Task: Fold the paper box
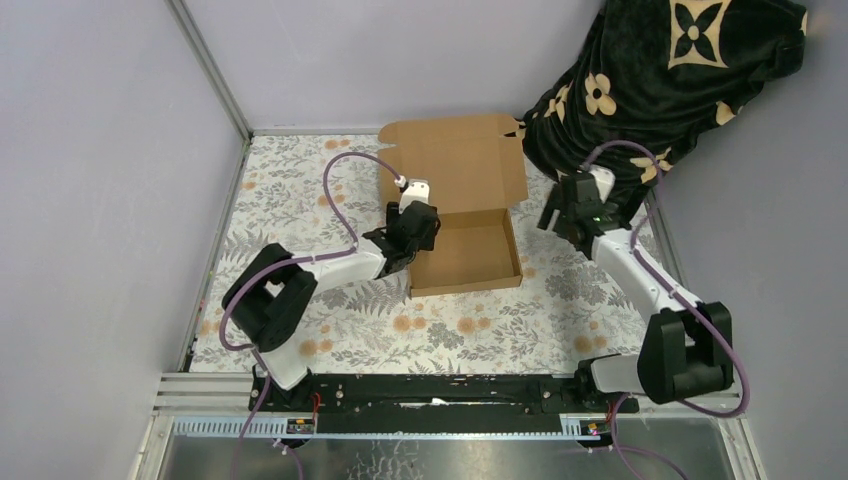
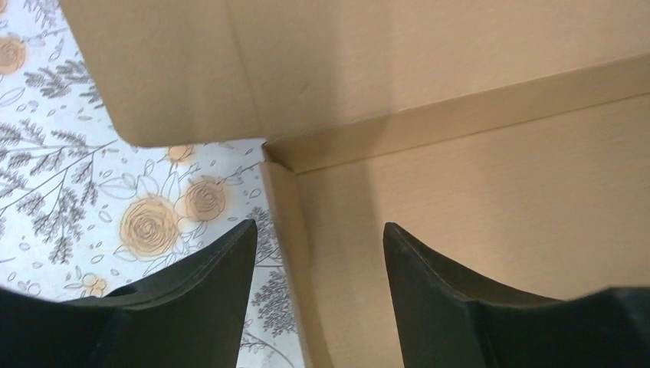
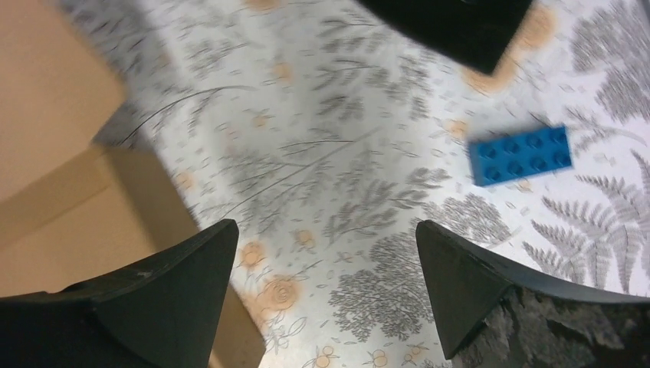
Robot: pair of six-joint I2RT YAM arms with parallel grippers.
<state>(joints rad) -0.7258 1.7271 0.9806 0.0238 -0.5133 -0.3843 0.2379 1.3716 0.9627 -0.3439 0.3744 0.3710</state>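
- A floral tablecloth (image 1: 300, 190) covers the table. A black patterned cloth (image 1: 660, 70) is bunched at the far right corner.
- The paper box (image 1: 468, 258) sits mid-table as a shallow tray, with its lid flap open at the far side.
- The left gripper (image 2: 318, 230) is spread wide, with its fingers straddling the tray's left wall near the far corner.
- The right gripper (image 3: 326, 226) is also wide apart and holds nothing. It is above the tablecloth just right of the box, with a blue brick (image 3: 521, 156) lying nearby.
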